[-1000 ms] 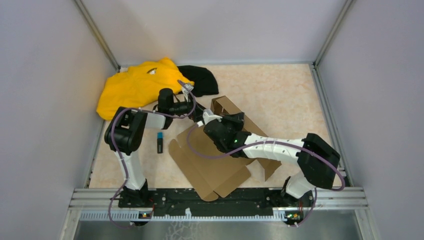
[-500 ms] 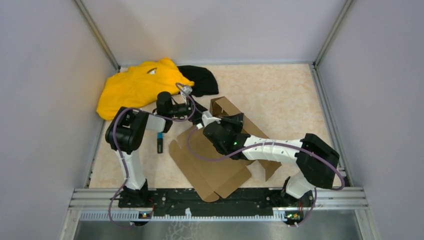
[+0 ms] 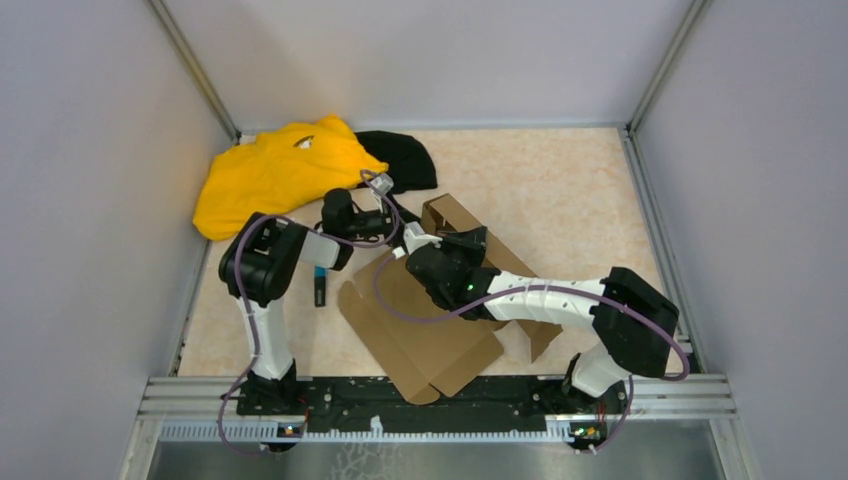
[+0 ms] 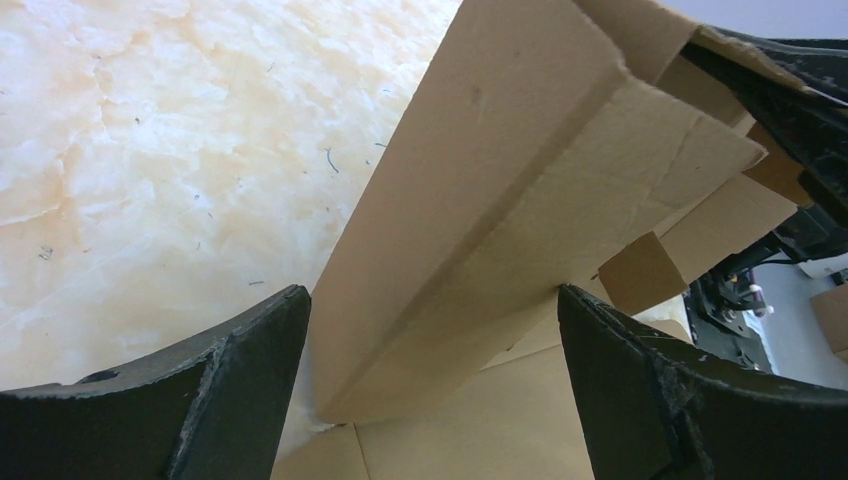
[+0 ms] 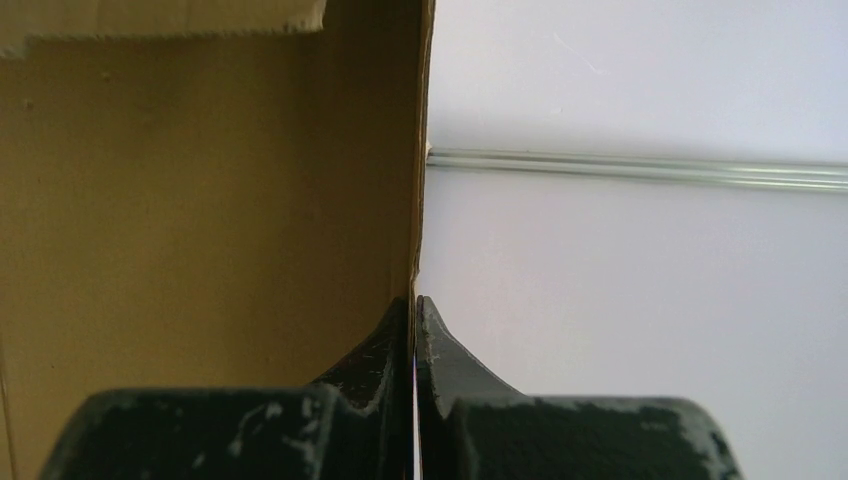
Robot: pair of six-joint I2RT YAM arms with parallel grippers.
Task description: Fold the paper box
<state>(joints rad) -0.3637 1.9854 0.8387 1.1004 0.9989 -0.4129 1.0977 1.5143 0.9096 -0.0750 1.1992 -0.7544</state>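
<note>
Jaws on the left, wide and empty, have edged toward the paper box (image 3: 430,340); right jaws pinch its flap (image 5: 200,200).

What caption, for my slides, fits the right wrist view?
Right gripper pinches the paper box by a flap's edge.

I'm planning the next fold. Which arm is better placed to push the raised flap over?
Probably left. The left gripper is open and free, with the raised flap of the paper box framed between its fingers. The right gripper is shut on the box's edge, holding it.
</note>
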